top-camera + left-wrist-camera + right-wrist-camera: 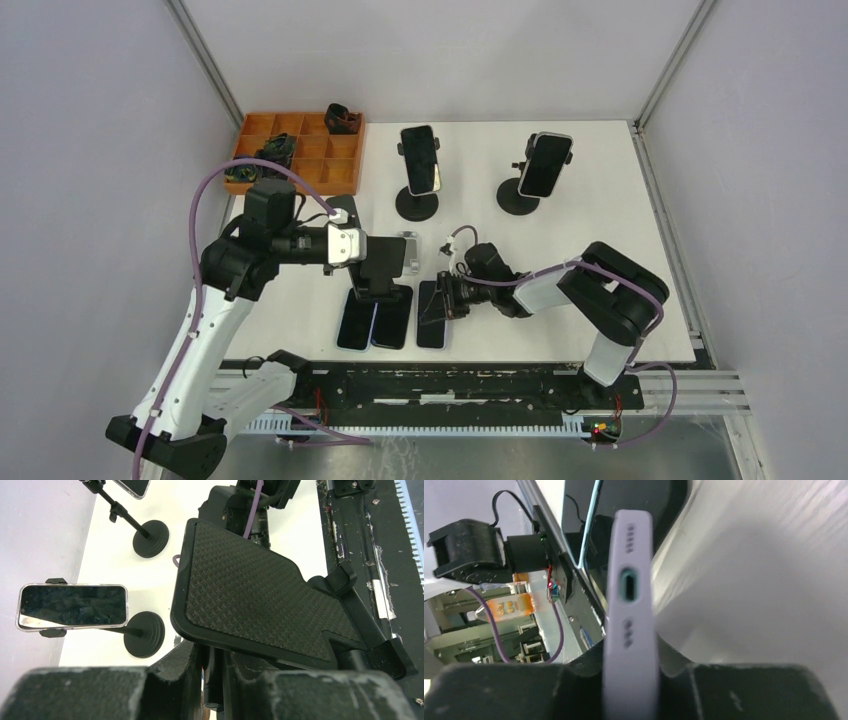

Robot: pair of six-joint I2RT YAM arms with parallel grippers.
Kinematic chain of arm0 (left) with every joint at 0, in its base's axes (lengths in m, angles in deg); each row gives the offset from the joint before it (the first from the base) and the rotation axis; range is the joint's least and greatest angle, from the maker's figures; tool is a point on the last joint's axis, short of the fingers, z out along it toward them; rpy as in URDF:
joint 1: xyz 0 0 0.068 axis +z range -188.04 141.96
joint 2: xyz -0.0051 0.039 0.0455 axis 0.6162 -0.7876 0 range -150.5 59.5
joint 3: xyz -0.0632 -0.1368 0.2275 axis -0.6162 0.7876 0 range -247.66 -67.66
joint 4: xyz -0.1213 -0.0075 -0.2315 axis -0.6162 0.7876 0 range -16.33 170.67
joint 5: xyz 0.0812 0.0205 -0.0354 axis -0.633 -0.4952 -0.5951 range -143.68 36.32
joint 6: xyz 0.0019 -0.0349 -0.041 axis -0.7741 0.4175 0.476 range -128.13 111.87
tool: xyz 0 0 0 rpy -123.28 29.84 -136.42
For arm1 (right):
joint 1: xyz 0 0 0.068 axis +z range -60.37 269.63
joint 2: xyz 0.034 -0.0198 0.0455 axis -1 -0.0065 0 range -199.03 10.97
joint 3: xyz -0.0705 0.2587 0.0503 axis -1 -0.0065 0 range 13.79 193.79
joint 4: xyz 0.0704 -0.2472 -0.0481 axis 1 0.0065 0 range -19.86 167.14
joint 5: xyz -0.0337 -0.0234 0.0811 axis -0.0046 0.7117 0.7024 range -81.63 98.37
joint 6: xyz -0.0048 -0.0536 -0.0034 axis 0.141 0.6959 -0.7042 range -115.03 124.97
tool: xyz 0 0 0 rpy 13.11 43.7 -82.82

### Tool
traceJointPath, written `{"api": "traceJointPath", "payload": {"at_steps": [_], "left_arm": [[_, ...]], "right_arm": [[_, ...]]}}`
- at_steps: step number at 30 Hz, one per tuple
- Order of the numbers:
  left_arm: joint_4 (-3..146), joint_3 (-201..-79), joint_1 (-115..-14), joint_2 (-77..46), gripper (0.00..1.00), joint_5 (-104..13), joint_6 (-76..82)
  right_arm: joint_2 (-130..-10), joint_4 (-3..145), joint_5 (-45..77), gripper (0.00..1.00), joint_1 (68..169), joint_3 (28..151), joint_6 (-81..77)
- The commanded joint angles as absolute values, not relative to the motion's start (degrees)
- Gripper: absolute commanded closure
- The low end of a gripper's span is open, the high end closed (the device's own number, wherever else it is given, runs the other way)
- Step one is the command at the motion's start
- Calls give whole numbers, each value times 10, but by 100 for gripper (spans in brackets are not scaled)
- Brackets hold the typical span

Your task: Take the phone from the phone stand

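- Your left fingers (pixel 100 695) clench the emptied phone stand (pixel 260 590) below its cradle, steadying it
- Your right fingers (pixel 524 690) grasp the lilac phone (pixel 629 580) edgewise, free of the stand, low beside the other phones (pixel 375 322) on the desk (pixel 600 200)

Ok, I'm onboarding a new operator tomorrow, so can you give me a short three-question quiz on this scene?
1. True or false: the stand gripped by the left gripper has a phone in it.
2. Count the upright phones in holders at the back of the table.
3. What is the right gripper shut on?
A) the lilac phone
B) an orange tray
C) nothing

Key:
1. False. Its textured cradle is empty.
2. Two.
3. A. It sits edge-on between the fingers, charging port facing the camera.
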State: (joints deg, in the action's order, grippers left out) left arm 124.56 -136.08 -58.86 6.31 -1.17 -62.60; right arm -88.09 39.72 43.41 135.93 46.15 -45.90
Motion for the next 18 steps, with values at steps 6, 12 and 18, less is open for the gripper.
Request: {"api": "traceJointPath", "payload": {"at_steps": [6,12,18], "left_arm": [[1240,-1381,-587,74,98,9,-643],[1241,-1381,-587,71,98,12,-644],[1240,-1384,-587,69,98,12,-647]], "right_arm": [[-878,538,271,25,1358,509,-386],[-819,676,128,2,1358,522,-331],[-771,693,102,2,1359,483,-323]]}}
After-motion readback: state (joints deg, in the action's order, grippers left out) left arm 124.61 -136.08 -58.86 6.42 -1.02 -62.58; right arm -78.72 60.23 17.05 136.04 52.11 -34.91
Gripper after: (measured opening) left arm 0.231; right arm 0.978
